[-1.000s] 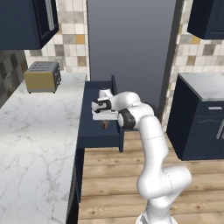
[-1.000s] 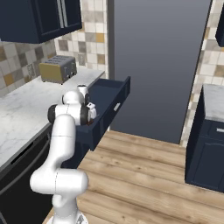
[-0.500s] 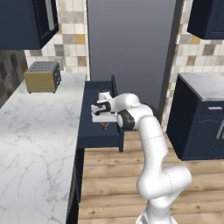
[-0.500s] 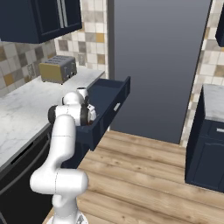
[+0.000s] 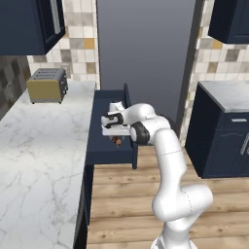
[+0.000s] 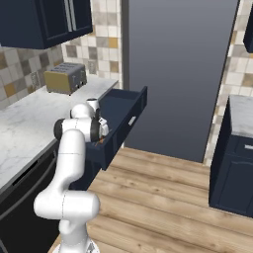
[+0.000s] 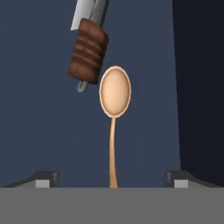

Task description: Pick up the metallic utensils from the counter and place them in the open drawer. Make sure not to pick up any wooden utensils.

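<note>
I see a yellowish toaster (image 5: 46, 85) far back on the marble worktop (image 5: 34, 160) (against the tiled wall (image 5: 78, 53)), tall grey fridge (image 5: 146, 53) beyond.

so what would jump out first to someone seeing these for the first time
In the hand view, a pale tan wooden spoon lies on the navy floor of the open drawer, between the gripper's spread fingertips, beside a brown-handled metal utensil. In the base views, the white arm bends over that drawer.
</note>
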Controlling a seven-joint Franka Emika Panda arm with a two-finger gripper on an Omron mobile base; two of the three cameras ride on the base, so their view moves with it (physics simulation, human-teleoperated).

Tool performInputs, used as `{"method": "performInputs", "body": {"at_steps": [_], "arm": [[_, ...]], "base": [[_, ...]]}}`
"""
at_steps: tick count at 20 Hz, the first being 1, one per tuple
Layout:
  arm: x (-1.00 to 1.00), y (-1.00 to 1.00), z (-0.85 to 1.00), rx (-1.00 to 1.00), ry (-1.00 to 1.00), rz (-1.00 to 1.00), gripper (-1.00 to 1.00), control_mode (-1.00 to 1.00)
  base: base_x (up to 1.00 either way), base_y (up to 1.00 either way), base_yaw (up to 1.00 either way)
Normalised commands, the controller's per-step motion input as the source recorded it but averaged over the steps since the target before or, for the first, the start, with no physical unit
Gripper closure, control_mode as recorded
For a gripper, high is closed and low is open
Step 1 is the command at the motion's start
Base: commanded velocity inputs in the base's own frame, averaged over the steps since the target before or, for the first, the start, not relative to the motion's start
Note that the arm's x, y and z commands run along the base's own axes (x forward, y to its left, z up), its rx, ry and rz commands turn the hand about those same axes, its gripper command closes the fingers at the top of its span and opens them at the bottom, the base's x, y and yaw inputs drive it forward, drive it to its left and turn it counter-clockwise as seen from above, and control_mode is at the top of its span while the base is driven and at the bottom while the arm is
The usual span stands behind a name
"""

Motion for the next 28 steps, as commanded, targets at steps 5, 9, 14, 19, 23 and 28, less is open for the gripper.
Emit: {"method": "performInputs", "body": {"at_steps": [5,9,14,19,23,28], "arm": [[-0.27,0.00,0.62,0.00,-0.02,-0.04,-1.00,-1.00],[-0.60,-0.14,0.91,-0.02,0.00,-0.08,-1.00,-1.00],[-0.97,-0.48,0.71,-0.01,-0.03,-0.17,-1.00,-1.00],[-1.00,-0.99,0.70,0.00,-0.06,-0.06,-1.00,-1.00],[-1.00,-0.88,0.67,0.00,-0.14,0.00,-1.00,-1.00],[-1.00,-0.51,0.00,0.01,-0.20,0.03,-1.00,-1.00]], "base": [[0.00,0.00,0.00],[0.00,0.00,0.00],[0.00,0.00,0.00],[0.00,0.00,0.00],[0.00,0.00,0.00],[0.00,0.00,0.00]]}}
